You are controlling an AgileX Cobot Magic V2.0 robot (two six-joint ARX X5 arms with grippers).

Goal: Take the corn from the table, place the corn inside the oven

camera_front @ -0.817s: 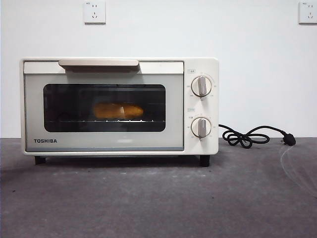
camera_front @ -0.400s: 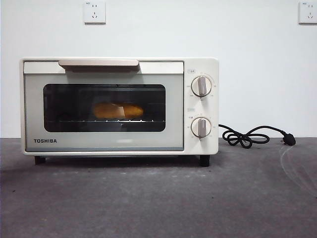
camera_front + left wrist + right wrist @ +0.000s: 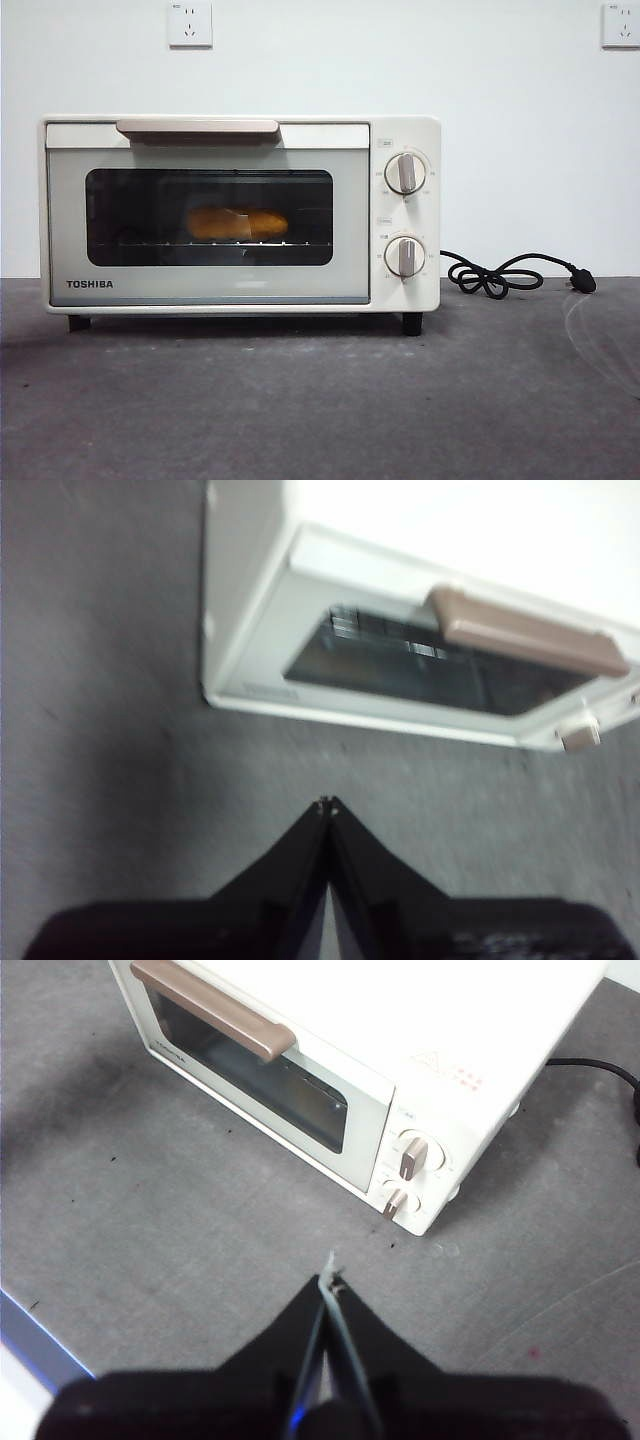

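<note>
Now only the left gripper is shifting: the corn is lying inside the closed oven; left gripper and right gripper are hanging clenched, empty—task apparently complete.

Oven sits on table, left of centre, back against the wall. Corn inside it on the rack, behind the shut door, about mid-width. Handle along door top. Two knobs stacked at oven's right side. Cord lies on table right of oven. Two wall sockets above.
</note>
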